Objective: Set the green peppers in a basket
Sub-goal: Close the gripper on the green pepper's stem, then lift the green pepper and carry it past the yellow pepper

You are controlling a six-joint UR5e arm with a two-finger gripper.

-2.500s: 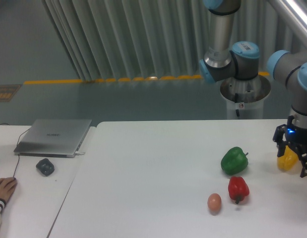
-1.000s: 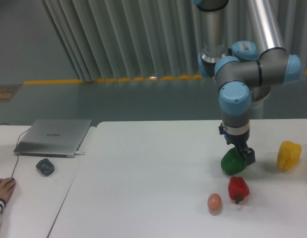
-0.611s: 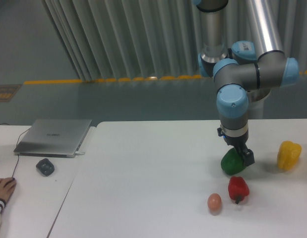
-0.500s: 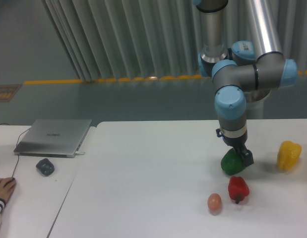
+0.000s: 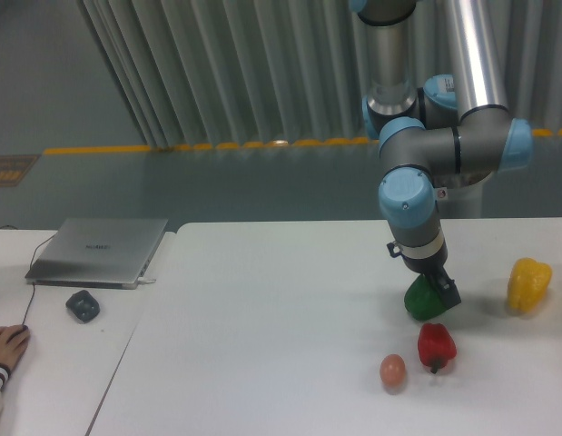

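The green pepper (image 5: 415, 301) sits on the white table (image 5: 262, 345) at the right, its right side covered by my gripper (image 5: 441, 292). The gripper is above the pepper, with dark fingers not touching it. The jaws are open. No basket is in view.
A red pepper (image 5: 436, 346) lies just in front of the green one, with a brown egg (image 5: 392, 371) to its left. A yellow pepper (image 5: 527, 283) stands near the right edge. A laptop (image 5: 99, 250), a mouse (image 5: 83, 305) and a person's hand (image 5: 6, 345) are on the left table.
The arm left the yellow pepper and moved above the green pepper. In the last second its wrist leaned further left while the fingers stayed above the pepper.
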